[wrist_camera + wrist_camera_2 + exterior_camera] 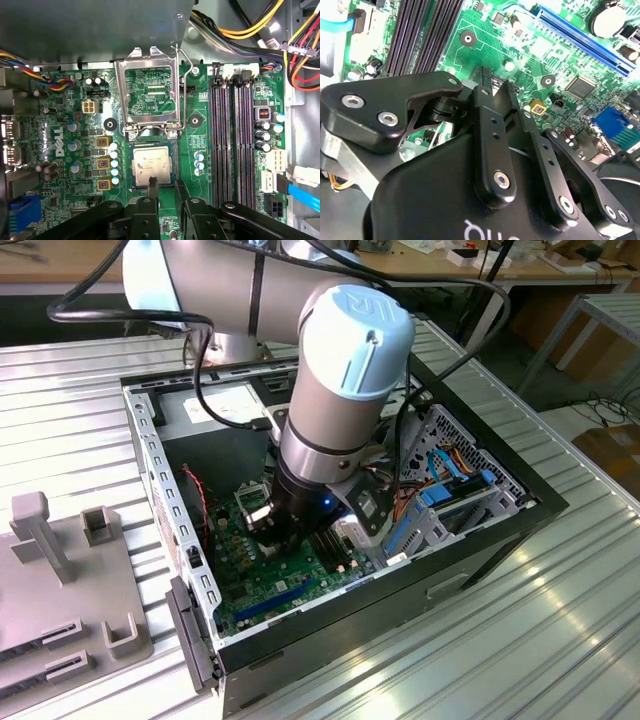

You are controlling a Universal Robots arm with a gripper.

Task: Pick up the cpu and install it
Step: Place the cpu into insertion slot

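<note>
I see the open computer case [150,455] lying on a ribbed metal table [560,640], with a wooden workbench [90,260] behind. My gripper [165,185] hangs over the green motherboard [197,142], fingers slightly apart and empty. The cpu [152,166] sits in its socket just ahead of the fingertips; I cannot read its print.

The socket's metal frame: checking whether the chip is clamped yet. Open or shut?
Open. In the first wrist view the frame stands swung up and back, leaving the cpu uncovered.
</note>
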